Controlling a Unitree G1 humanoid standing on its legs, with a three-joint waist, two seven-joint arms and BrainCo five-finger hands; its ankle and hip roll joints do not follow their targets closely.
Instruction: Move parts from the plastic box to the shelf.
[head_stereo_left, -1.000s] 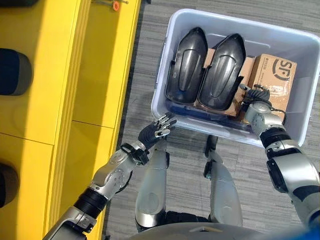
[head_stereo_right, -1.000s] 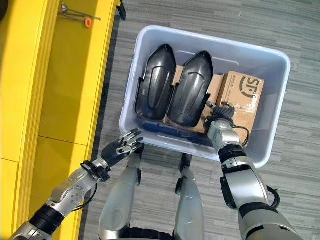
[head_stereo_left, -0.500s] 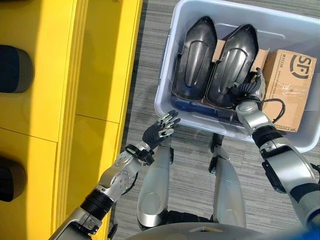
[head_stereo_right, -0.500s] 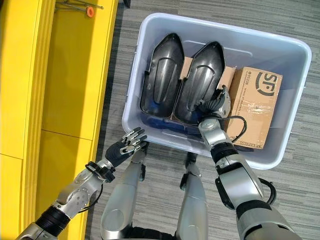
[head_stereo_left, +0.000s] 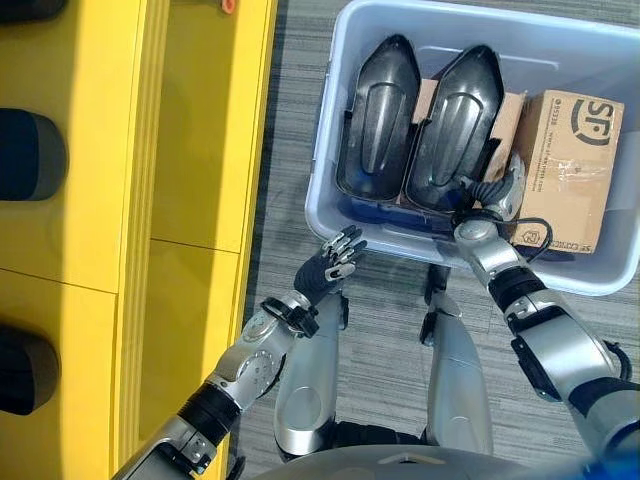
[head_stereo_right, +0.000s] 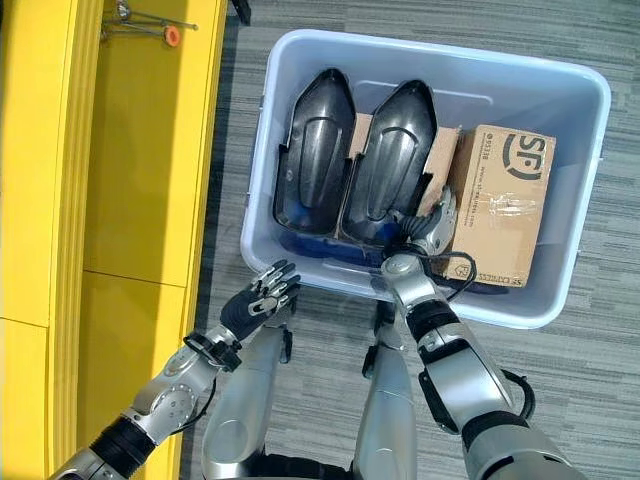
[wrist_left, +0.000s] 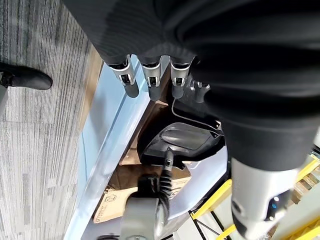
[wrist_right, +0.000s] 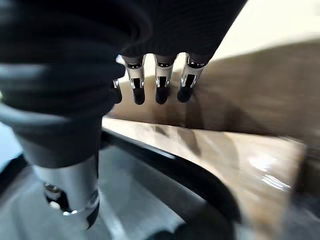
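Two black moulded shells, the left shell (head_stereo_left: 376, 118) and the right shell (head_stereo_left: 454, 128), lie side by side in the plastic box (head_stereo_left: 330, 150), long axes running from the near wall to the far wall, pointed tips away from the robot; they look stiff, light and smooth, likely slippery, so a raised side edge seems the best hold; a cardboard carton (head_stereo_left: 568, 170) sits beside them; the right hand (head_stereo_left: 497, 193), fingers relaxed and grasping nothing, hovers between right shell and carton; the left hand (head_stereo_left: 330, 265) hangs spread outside the box; the yellow shelf (head_stereo_left: 180, 130) stands to the left.
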